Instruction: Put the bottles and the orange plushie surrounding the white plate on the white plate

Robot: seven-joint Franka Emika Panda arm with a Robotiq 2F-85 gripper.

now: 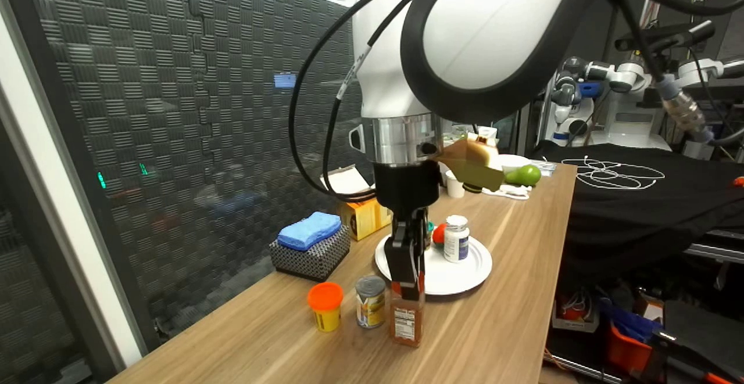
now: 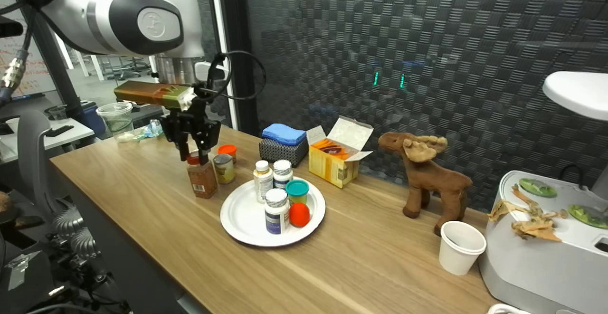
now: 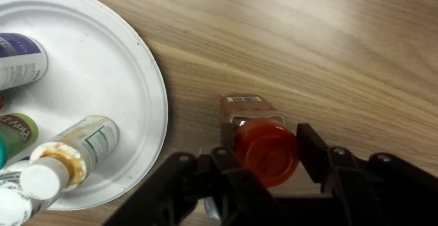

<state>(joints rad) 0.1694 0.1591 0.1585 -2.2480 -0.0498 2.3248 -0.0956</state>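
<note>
Flanking the round red cap (image 3: 267,152) of a squarish brown spice jar (image 2: 203,182), our black metal pincer (image 2: 193,157) may be pinching — we cannot tell. The jar stands beside the round white plate (image 3: 106,68); best we grip squarely, then lift above the plate's rim.

In wrist view, hand (image 3: 265,133) is straddling red cap (image 3: 268,154) of brown spice jar (image 3: 244,108), dark fingers (image 3: 311,147) standing L & R of it; grip not confirmable. Jar is standing on wood-grain desk (image 3: 308,48), just beside white plate (image 3: 85,68), apart from it. Plate is running off L edge of frame, carrying purple-label bottle (image 3: 20,62), green tub (image 3: 20,133) w/ teal lid (image 3: 2,152), plus white-cap bottle (image 3: 97,144) showing brown marks nr. shoulder. Second white-cap bottle (image 3: 13,203) is occupying btm-L corner, partly cropped. Tub label is reading "Play-D", remainder turning out of sight.
</note>
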